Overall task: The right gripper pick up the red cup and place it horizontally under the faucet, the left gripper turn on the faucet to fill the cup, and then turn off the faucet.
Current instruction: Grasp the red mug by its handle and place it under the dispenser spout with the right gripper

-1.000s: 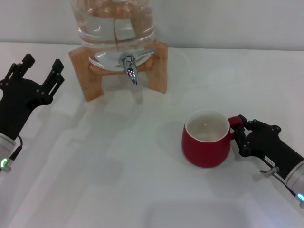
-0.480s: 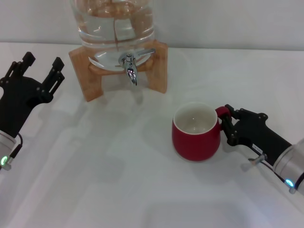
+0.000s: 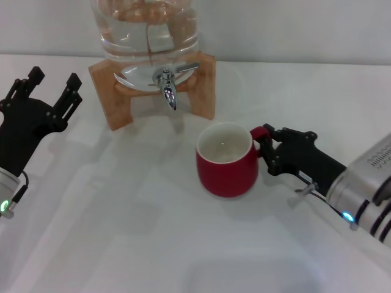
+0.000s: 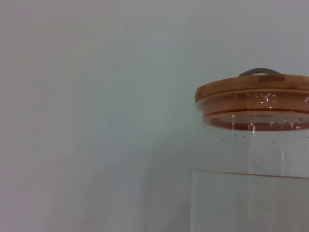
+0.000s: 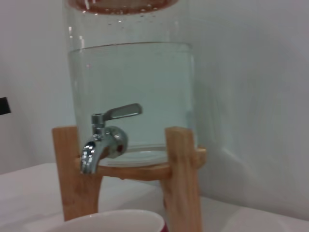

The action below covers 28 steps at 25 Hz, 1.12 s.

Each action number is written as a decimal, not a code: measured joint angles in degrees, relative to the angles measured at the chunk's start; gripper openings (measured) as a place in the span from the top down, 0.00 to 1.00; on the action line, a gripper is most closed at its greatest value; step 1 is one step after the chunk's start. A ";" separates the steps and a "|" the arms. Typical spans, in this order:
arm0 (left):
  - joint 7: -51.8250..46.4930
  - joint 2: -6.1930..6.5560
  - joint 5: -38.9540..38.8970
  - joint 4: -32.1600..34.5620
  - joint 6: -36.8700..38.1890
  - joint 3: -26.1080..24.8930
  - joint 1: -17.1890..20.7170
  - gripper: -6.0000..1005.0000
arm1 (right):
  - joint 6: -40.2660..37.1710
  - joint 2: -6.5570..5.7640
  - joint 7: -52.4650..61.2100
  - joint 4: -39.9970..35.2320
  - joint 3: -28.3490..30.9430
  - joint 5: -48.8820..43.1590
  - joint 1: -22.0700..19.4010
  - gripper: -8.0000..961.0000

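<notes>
Near desk centre: right gripper (image 3: 267, 148) clamped on red cup (image 3: 226, 159) handle, cup upright, not yet under faucet (image 3: 167, 84). Step: transport. Next: shift cup toward far edge beneath spout. Left gripper (image 3: 54, 85) spread, parked at left edge.

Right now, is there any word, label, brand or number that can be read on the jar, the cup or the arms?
None: the cup, the jar, its stand and the faucet carry no text.
Small dark marks on the right arm: too small to read.
</notes>
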 joint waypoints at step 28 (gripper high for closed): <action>0.09 -0.09 0.01 0.14 -0.45 -0.07 0.76 0.25 | 13.66 0.18 0.00 4.03 -0.15 0.00 11.07 0.85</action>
